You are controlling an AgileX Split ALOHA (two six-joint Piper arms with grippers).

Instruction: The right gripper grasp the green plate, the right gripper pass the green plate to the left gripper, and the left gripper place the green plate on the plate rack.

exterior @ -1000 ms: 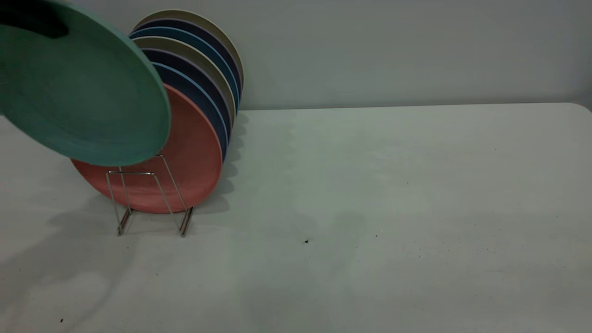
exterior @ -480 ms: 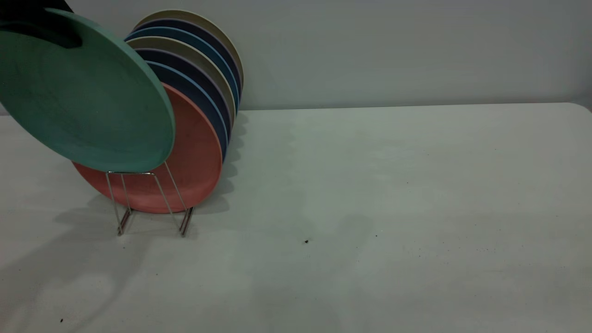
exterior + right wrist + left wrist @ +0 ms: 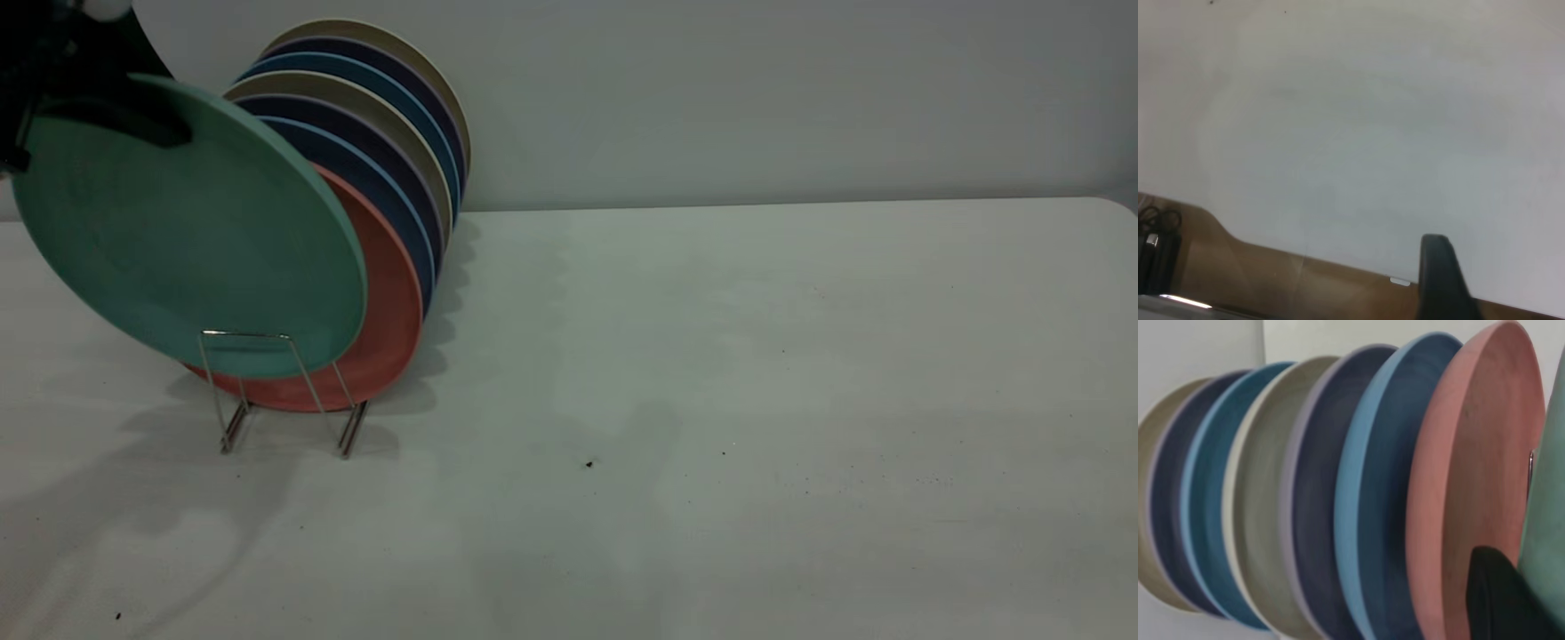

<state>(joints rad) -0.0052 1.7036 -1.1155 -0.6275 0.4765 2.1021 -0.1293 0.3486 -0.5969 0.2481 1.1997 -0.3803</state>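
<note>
My left gripper (image 3: 164, 129) is at the upper left, shut on the top rim of the green plate (image 3: 187, 231). The plate hangs tilted, and its lower edge sits behind the front wire loop of the plate rack (image 3: 234, 427). It is close in front of the salmon-pink plate (image 3: 391, 311). In the left wrist view one black finger (image 3: 1498, 600) lies against the green plate (image 3: 1548, 540), next to the salmon-pink plate (image 3: 1478, 473). My right gripper (image 3: 1441, 267) is out of the exterior view and looks down on the table's edge (image 3: 1338, 263).
Behind the salmon-pink plate, several dark blue, teal and beige plates (image 3: 391, 178) stand in a row in the rack, close to the back wall. The white table (image 3: 711, 400) stretches to the right of the rack.
My left gripper has carried the green plate down and to the right. Its lower edge has dropped from above the rack's front loop to behind it, covering more of the salmon-pink plate.
</note>
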